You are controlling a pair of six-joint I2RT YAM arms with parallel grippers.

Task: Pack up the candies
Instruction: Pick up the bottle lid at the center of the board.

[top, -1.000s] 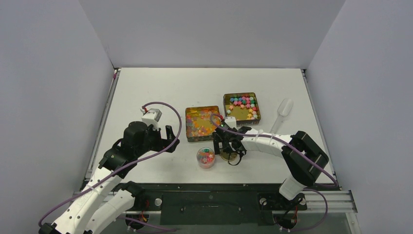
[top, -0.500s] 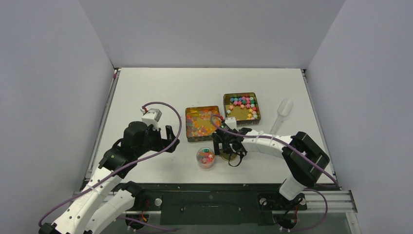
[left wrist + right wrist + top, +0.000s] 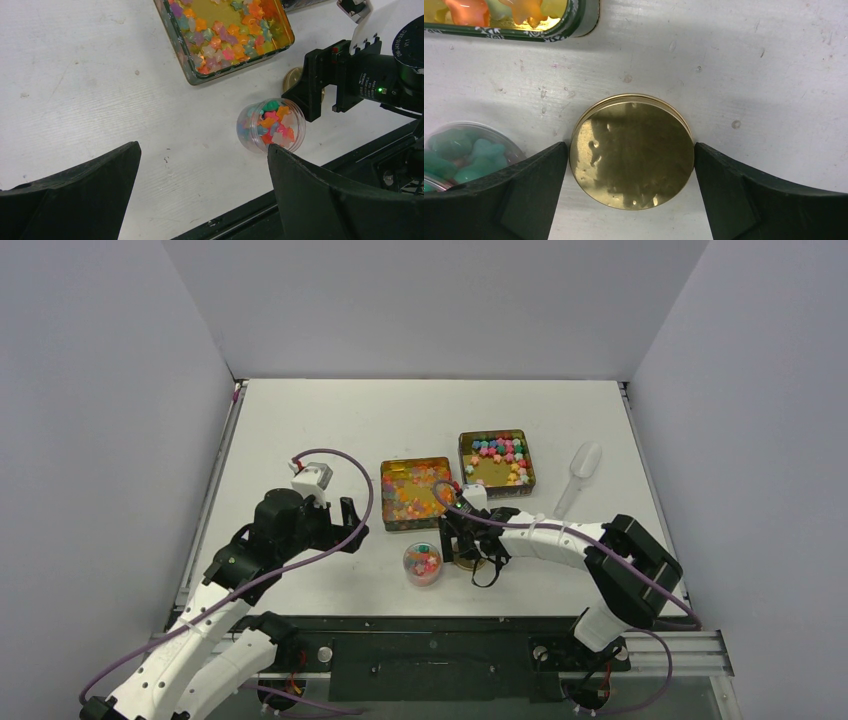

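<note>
Two open tins on the white table hold most of the candies. The first tin, near the middle, carries the glossy orange and red ones. The second tin, at its 2 o'clock, carries opaque blue, green, pink and yellow lumps. More candies of mixed colours fill the small clear jar at 6 o'clock of the first tin.

A flat gold lid lies on the table at the jar's 3 o'clock, just beside it. The right gripper is lowered over the lid, one finger at its 9 o'clock edge and one at its 3 o'clock edge. Both fingers meet the rim, but I cannot tell whether they squeeze it.

The left gripper hangs at the first tin's 9 o'clock, fingers spread wide with nothing in them. A clear scoop lies at 3 o'clock of the second tin.
</note>
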